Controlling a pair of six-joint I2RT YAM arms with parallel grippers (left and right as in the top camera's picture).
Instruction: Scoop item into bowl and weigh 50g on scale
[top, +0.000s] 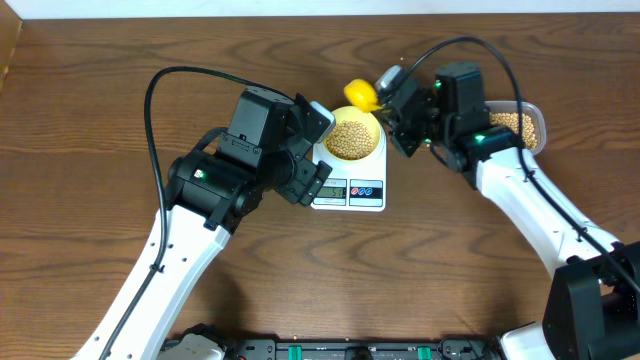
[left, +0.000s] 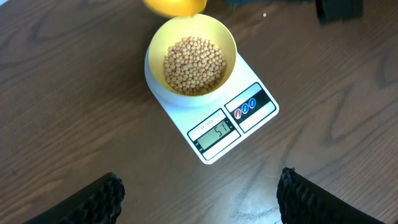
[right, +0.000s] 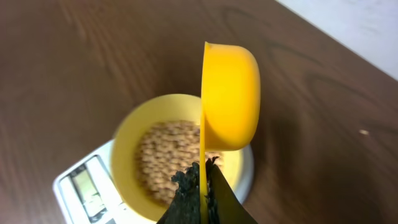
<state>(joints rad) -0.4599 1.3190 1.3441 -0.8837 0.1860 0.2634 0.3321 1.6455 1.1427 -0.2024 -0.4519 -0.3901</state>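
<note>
The pale yellow bowl (top: 354, 137) sits on the white scale (top: 350, 188) and holds a heap of tan beans (left: 194, 65). The scale's display (left: 214, 135) reads 51. My right gripper (right: 202, 186) is shut on the handle of a yellow scoop (right: 229, 96), which is turned on its side just above the bowl's far rim (top: 361, 95). My left gripper (left: 199, 199) is open and empty, hovering at the left edge of the scale. The bowl also shows in the right wrist view (right: 134, 134).
A clear plastic tub (top: 520, 125) with more beans stands at the back right, behind my right arm. A single loose bean (right: 364, 132) lies on the wooden table. The table's far edge runs along the top.
</note>
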